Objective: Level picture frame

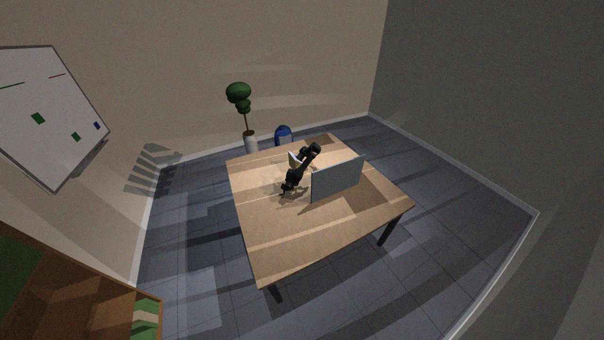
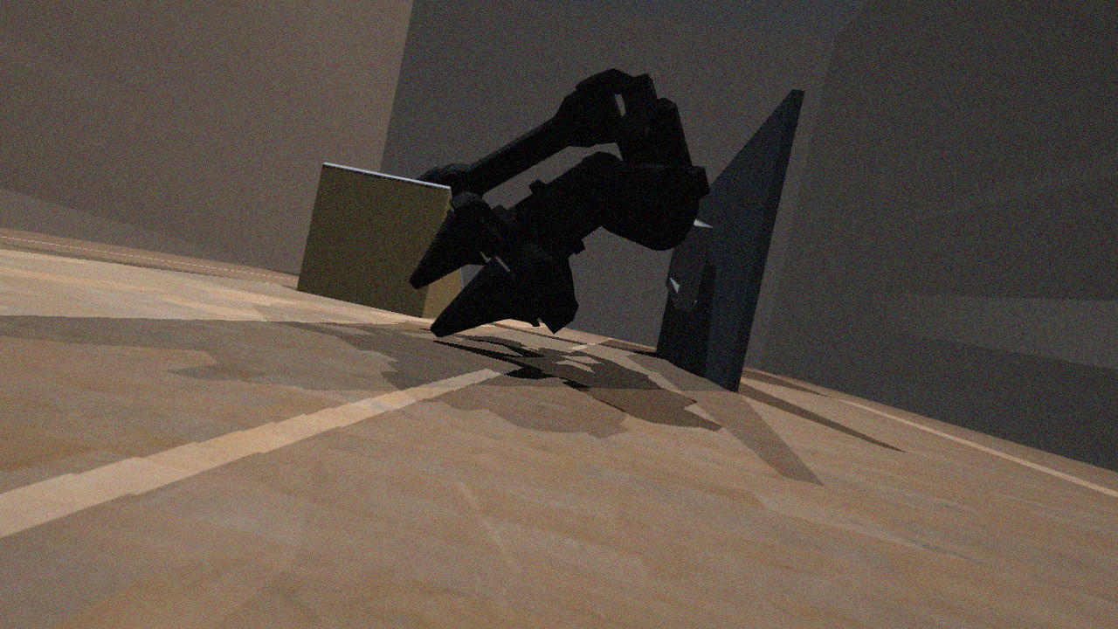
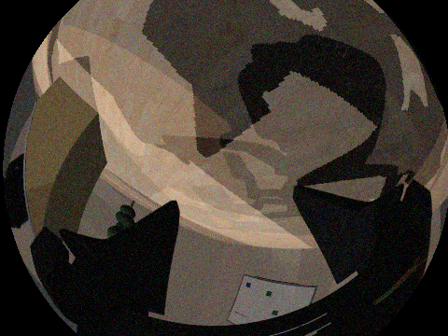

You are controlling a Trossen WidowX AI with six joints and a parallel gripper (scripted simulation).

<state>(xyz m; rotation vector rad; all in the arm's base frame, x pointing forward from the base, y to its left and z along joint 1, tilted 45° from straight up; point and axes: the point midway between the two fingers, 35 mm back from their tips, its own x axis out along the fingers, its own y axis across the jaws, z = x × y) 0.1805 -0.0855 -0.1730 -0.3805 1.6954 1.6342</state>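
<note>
Looking down, the top view showed one arm [image 1: 300,166] folded low over the tabletop [image 1: 295,236], its jaws wide and holding nothing, beside one upright grey panel [image 1: 338,178]. Only the exterior view showed something small fixed to that panel's [image 2: 738,258] face, perhaps the picture frame [image 2: 687,285], too dark and edge-on to make out. One olive box [image 2: 375,234] stood far left.

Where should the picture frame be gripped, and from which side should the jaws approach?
Probably across its outer edges, approaching from the arm's side of the upright grey panel: the picture frame hangs flat on that face, so only its rim offers opposing surfaces. Shadow hides detail.
</note>
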